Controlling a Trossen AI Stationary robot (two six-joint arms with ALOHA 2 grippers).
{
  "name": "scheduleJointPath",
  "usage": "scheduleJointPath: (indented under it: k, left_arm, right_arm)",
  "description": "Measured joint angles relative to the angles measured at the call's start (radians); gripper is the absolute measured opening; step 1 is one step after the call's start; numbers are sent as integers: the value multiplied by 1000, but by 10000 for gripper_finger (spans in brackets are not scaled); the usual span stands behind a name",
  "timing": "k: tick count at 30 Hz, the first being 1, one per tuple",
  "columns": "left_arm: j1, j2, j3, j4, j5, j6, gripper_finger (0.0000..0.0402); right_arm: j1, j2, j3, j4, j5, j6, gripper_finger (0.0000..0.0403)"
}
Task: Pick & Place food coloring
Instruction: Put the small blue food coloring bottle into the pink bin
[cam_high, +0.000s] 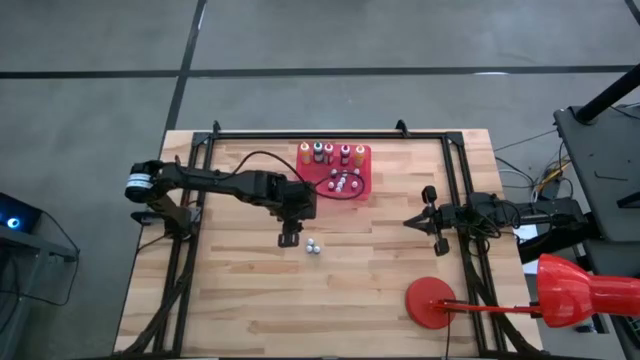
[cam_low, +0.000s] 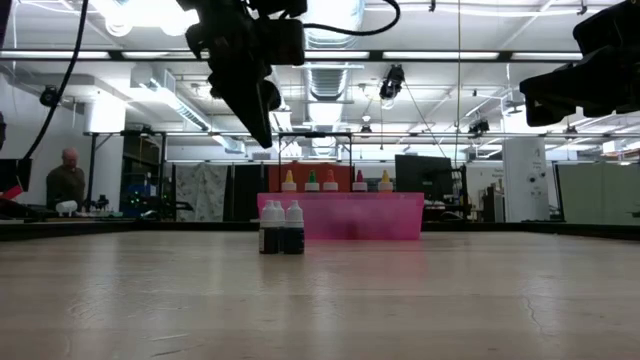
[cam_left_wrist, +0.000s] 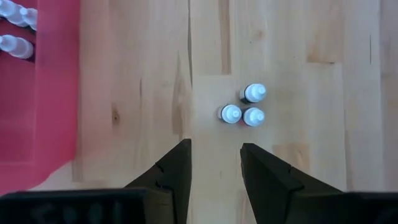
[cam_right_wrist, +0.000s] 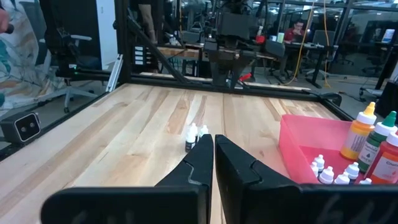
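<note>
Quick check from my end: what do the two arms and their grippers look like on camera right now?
Both arms are dark, jointed and slim. The left arm has a pale band near its base and a black cable looping over it. The left gripper has two black, wedge-shaped fingers. The right gripper has the same black angular fingers.

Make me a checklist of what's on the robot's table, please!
Surface: bare wooden table.
Job's things: three small bottles clustered on the wood; red tray holds five taller bottles in a row plus a bunch of tiny white-capped bottles.
Clutter: red desk lamp at the table's right front edge.
Grippers: left gripper raised beside the three bottles, fingers apart, empty; right gripper waits at the right side, fingers shut, empty.
Cables: black cable looping along the left arm.
Surroundings: workshop, a person far behind.
</note>
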Motion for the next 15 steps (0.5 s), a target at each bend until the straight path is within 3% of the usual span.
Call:
scheduleJointPath:
  k: [15]
  left_arm:
    - [-6, 130, 113, -46, 21, -60, 110]
  right_arm:
    - [0, 0, 0, 0, -1, 0, 8]
